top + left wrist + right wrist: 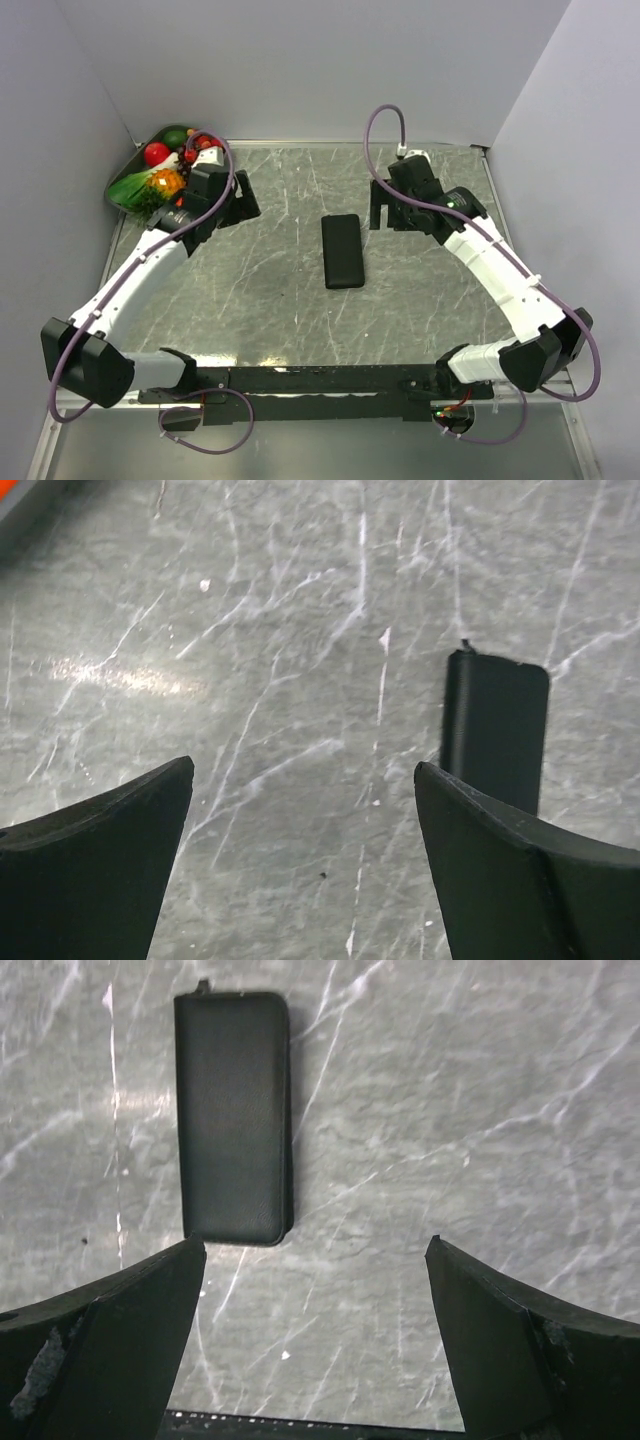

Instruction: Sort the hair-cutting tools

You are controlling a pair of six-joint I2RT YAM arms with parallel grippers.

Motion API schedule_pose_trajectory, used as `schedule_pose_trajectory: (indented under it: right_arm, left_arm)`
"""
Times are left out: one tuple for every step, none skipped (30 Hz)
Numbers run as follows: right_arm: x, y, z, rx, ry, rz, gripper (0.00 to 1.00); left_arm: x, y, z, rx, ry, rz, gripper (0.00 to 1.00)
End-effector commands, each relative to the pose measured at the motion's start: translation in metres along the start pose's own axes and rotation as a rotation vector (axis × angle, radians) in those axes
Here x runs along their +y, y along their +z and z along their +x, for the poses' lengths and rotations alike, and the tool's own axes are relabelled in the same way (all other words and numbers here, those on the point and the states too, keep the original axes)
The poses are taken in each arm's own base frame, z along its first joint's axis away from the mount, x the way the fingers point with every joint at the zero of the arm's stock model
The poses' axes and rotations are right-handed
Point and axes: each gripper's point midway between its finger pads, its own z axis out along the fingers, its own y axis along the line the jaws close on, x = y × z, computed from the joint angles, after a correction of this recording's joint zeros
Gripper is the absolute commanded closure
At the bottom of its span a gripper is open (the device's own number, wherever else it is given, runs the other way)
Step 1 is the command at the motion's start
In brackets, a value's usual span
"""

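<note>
Top external view shows a black rectangular fabric pouch point(342, 251) lying flat near the middle of the grey marble-pattern table point(280, 300), with its long side pointing away from the arm bases. It looks closed. The hair-cutting tools do not show in any view, so I cannot tell where they are.

The left gripper point(240, 200) hangs over the far left part of the table, well apart from the pouch. Its jaws are spread wide with only bare table between them. In the left wrist view the pouch lies beyond the right finger, which hides part of it.

The right gripper point(385, 212) is to the right of the pouch and near it, not touching. Its jaws are also spread wide and hold nothing.

A dark tray point(133, 160) with colourful toy fruits and vegetables point(157, 153) sits at the far left corner.
</note>
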Motion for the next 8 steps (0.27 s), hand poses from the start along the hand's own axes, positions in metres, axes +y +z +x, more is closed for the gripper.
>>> schedule_pose_trajectory:
  right_arm:
    - [-0.0221,-0.0166,-0.0235,-0.062,0.008,0.090,0.00]
    - [-0.0254,-0.0195,-0.0266,-0.078,0.021,0.104,0.00]
    - [-0.0201,-0.0209,-0.0248,-0.065,0.026,0.065,0.00]
    - [-0.0209,-0.0212,-0.0275,-0.063,0.010,0.038,0.00]
    - [-0.0224,-0.0206,-0.0260,-0.051,0.025,0.041,0.00]
    - [-0.0237,-0.0199,-0.0265,-0.053,0.038,0.053,0.00]
    - [-0.0276,-0.0193,-0.0277,-0.061,0.055,0.079,0.00]
    - [-0.0287,-0.0198,-0.0275,-0.065,0.063,0.085,0.00]
  left_arm:
    - [0.0005,-0.0101,-0.0196,-0.084,-0.013,0.005,0.03]
    - [0.0012,-0.0115,-0.0213,-0.089,-0.012,0.002,0.03]
    - [0.0015,-0.0127,-0.0224,-0.092,-0.008,0.003,0.03]
    - [0.0003,-0.0132,-0.0234,-0.093,-0.001,0.009,0.03]
    - [0.0012,-0.0144,-0.0250,-0.095,0.002,0.007,0.03]
    - [0.0011,-0.0149,-0.0260,-0.096,0.002,0.008,0.03]
    - [0.0002,-0.0155,-0.0281,-0.103,0.004,0.014,0.03]
    - [-0.0010,-0.0155,-0.0287,-0.103,0.004,0.021,0.03]
